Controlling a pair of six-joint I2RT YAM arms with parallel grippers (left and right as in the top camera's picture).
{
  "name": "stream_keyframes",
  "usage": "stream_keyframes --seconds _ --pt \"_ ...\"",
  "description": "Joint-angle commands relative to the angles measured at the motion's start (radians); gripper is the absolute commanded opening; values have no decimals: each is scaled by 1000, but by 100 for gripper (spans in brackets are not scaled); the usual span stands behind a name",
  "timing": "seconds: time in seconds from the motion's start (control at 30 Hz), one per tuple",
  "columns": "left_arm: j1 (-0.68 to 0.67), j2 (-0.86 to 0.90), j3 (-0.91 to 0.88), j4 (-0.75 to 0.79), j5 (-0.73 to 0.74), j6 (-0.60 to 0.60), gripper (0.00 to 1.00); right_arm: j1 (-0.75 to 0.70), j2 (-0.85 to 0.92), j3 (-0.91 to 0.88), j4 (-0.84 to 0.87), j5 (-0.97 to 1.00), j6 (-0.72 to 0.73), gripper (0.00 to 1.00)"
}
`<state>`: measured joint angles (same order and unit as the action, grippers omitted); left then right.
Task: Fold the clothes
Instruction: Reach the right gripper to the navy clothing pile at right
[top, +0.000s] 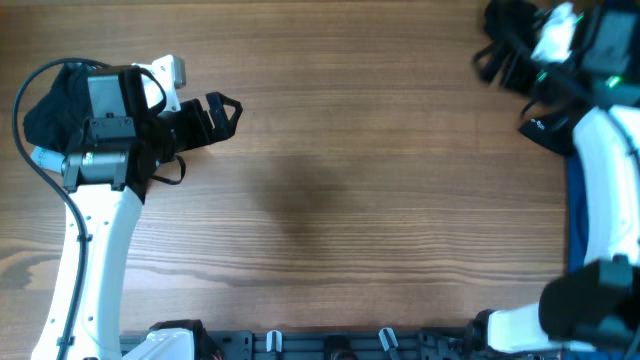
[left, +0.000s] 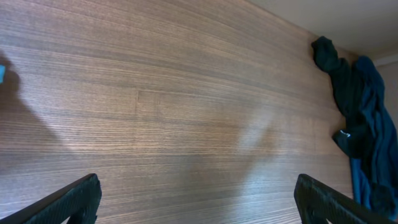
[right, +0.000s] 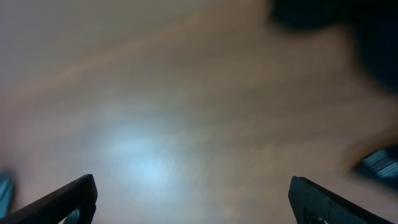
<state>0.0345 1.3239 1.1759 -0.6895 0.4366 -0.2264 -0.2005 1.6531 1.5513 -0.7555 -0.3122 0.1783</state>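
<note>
Hanging over the wooden desk (top: 350, 200), the left fingers (left: 74, 199) are spread wide apart and hold nothing. The right fingers (right: 323, 202) are wide apart and hold nothing too (that picture is very blurry). The dark blue clothes (left: 364, 112) lie heaped at the desk's right edge, beside the right arm.

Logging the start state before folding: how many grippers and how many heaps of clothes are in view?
Open grippers: 2 (left gripper, right gripper)
Heaps of clothes: 2 (black heap, dark blue heap)
Total: 4
</note>
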Motion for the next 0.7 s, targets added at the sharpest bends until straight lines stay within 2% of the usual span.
stream_keyframes --seconds 0.0,0.17,0.23,0.47,0.67 --pt "-5 -8 24 -9 23 9 95 -71 140 198 -5 169 7 99" --pt "-5 -8 24 -66 23 9 95 -154 326 284 81 316 0 95" --pt "-5 -7 24 -82 23 9 100 -181 385 284 115 314 11 93" --pt "-5 -7 24 -88 23 9 100 -245 570 284 228 321 5 91" --pt "-5 -7 24 -87 23 9 100 -266 647 282 277 342 -22 92"
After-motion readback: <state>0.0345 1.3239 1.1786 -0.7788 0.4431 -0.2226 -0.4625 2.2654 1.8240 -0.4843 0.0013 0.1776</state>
